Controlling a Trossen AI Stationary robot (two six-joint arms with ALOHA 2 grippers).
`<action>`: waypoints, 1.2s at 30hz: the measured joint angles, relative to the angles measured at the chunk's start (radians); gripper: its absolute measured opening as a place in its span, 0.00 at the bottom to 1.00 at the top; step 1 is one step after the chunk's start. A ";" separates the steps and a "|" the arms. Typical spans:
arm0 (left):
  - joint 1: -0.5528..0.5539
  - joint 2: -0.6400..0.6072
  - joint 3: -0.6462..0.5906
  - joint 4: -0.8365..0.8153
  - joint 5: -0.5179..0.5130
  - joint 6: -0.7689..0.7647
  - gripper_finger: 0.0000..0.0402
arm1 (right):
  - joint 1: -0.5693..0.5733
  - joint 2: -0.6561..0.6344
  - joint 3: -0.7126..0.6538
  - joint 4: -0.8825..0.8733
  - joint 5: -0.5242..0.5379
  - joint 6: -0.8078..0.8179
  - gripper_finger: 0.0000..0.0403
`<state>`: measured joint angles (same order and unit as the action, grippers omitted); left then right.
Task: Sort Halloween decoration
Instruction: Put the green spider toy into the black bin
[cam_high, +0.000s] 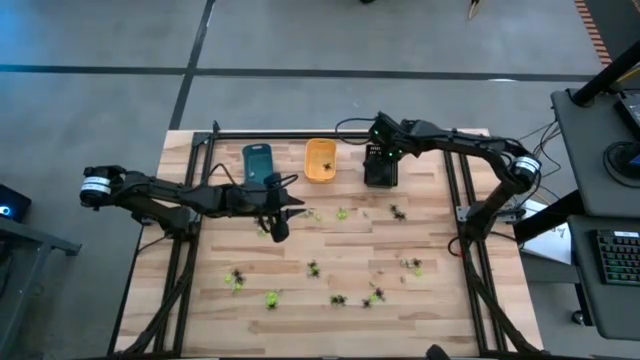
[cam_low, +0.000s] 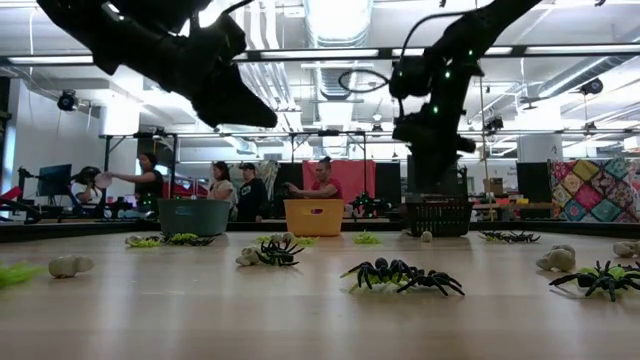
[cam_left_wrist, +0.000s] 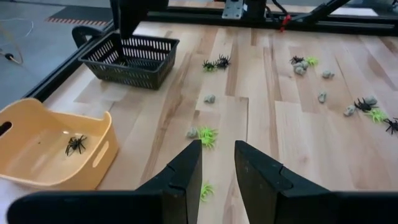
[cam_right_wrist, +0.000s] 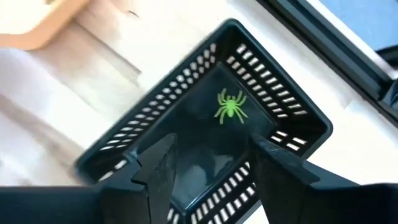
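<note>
Green spider (cam_right_wrist: 231, 106) lies in the black basket (cam_right_wrist: 292, 112) under the spread, empty right claw (cam_right_wrist: 208, 165); left claw (cam_left_wrist: 217, 165), slightly parted, hovers mid-bench.

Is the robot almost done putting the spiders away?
Not yet. One green spider lies in the black basket, and one black spider lies in the orange tray. The right gripper hangs open over that basket, holding nothing. The left gripper hovers above the table, nothing between its fingers. Many spiders, such as this black one, are scattered on the table.
</note>
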<state>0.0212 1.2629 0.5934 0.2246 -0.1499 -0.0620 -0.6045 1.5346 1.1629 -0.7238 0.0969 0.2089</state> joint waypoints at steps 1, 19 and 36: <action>0.000 0.000 0.000 -0.009 0.000 0.000 0.19 | 0.009 -0.014 0.000 -0.001 0.000 0.000 0.45; -0.003 0.000 -0.001 -0.199 0.020 0.199 0.25 | 0.279 -0.309 -0.089 0.008 -0.001 -0.044 0.45; 0.127 0.047 -0.001 -0.174 0.105 0.329 0.35 | 0.312 -0.494 -0.316 0.240 0.000 -0.042 0.44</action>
<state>0.1484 1.3098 0.5926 0.0501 -0.0454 0.2668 -0.2928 1.0409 0.8474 -0.4842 0.0967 0.1665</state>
